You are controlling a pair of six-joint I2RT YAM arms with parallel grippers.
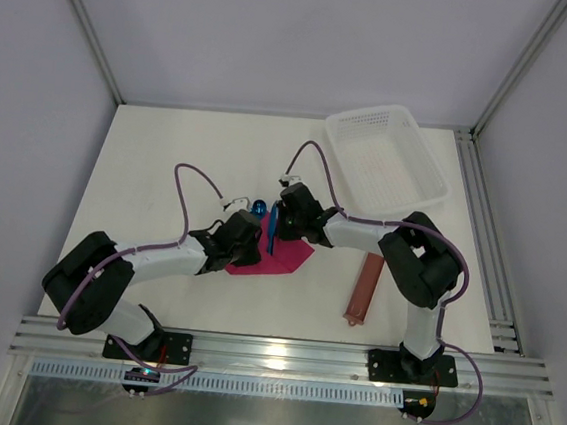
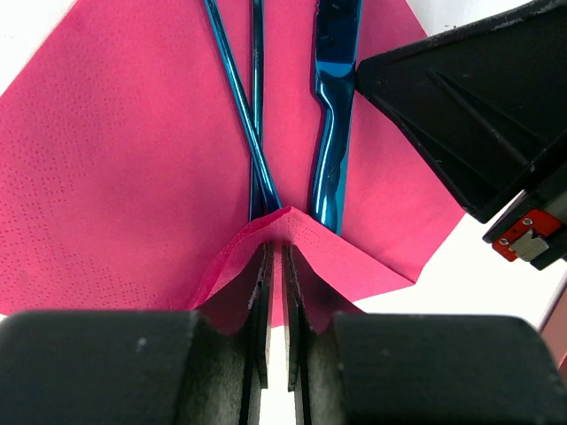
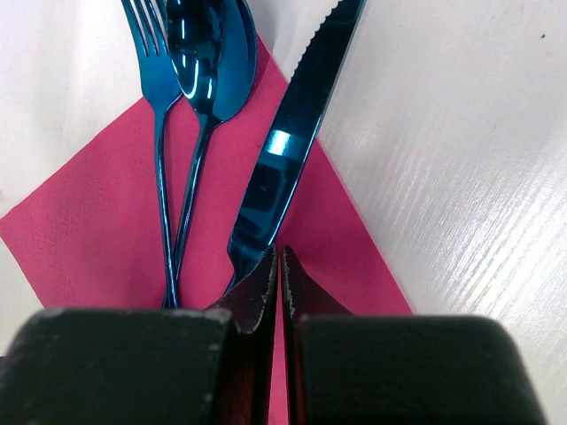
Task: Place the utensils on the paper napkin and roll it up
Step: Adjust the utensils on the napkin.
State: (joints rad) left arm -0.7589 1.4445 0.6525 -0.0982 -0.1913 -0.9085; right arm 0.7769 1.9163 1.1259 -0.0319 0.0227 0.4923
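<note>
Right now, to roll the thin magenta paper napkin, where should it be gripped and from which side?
Probably the corner of the magenta paper napkin at the handle ends of the blue metal utensils, coming from that side: it stands lifted and folded there, where the left gripper pinches it.

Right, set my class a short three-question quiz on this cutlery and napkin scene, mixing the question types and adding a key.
1. How many blue utensils rest on the paper napkin?
2. True or false: the right gripper is shut.
3. Fill the gap: the left gripper pinches the napkin's lifted ____, which is folded over the handle ends.

Key: 1. three (fork, spoon, knife); 2. true; 3. corner.
</note>
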